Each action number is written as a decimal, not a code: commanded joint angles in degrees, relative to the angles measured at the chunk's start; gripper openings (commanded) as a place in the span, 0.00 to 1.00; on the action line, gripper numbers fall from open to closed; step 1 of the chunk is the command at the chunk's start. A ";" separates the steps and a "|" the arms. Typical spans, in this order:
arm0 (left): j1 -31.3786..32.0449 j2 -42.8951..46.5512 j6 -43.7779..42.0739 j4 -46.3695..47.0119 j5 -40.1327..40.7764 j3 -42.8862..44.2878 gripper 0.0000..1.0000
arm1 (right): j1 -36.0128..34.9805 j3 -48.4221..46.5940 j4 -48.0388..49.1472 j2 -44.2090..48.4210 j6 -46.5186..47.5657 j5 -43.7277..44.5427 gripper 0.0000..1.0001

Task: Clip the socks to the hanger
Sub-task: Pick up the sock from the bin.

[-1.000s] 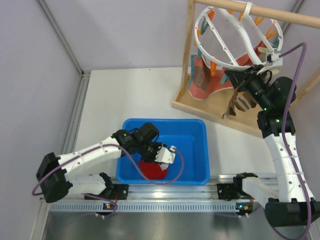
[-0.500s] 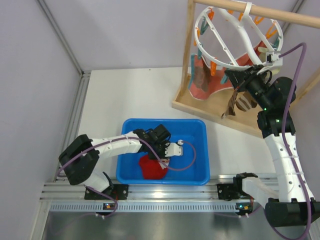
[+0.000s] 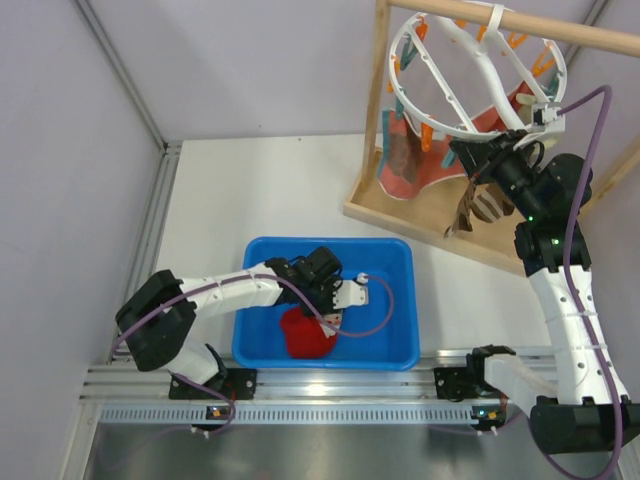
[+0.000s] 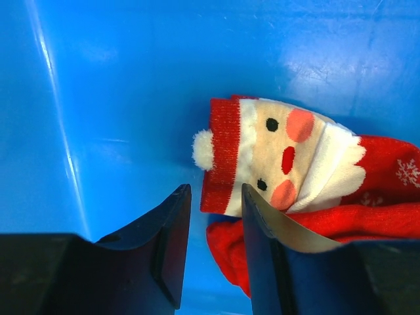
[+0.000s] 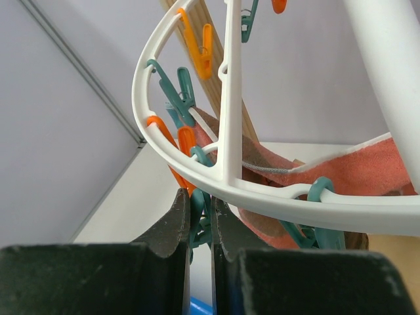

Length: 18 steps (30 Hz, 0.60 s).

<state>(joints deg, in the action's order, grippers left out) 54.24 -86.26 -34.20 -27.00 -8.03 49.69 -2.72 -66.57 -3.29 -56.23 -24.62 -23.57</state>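
Note:
A red Santa-face sock [image 4: 275, 157] lies in the blue bin [image 3: 385, 258]; it also shows in the top view [image 3: 305, 335]. My left gripper [image 4: 215, 190] is open and empty, hovering just above the sock's cuff edge, inside the bin [image 3: 335, 308]. The white round hanger [image 3: 440, 127] hangs from the wooden bar. My right gripper [image 5: 199, 197] is shut on a teal clothespin [image 5: 197, 217] under the hanger's rim [image 5: 226, 98]; it also shows in the top view [image 3: 465, 155]. A dark brown striped sock [image 3: 478, 205] hangs just below that gripper.
The wooden frame stand [image 3: 420, 215] holds the hanger at the back right. Salmon-pink socks [image 3: 410, 160] hang from the hanger's far side. Orange and teal clothespins [image 5: 200, 49] line the rim. The bin's blue wall [image 4: 59, 131] is left of my left gripper.
My left arm has lowered its gripper and turned down over the Santa sock. The right arm and the brown sock have not moved.

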 commanded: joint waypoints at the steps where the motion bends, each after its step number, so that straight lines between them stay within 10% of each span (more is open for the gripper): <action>1: -0.36 0.31 0.80 2.30 0.21 0.41 0.42 | 0.26 -2.08 0.04 1.12 1.24 -0.42 0.00; 5: -0.36 -1.54 -0.43 2.66 1.53 -0.65 0.41 | 0.35 -2.34 0.13 0.94 1.42 -0.42 0.00; 13: -0.27 3.54 -2.36 -1.90 -3.83 2.24 0.00 | 0.44 -2.17 0.04 1.12 1.51 -0.42 0.00; 18: -0.19 9.70 -1.84 -8.85 -5.15 10.14 0.00 | 0.35 -2.17 0.13 1.21 1.33 -0.51 0.00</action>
<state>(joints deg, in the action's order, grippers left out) 54.06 -81.84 -35.73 -32.62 -10.35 53.34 -2.66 -66.57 -3.42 -56.18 -24.47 -23.42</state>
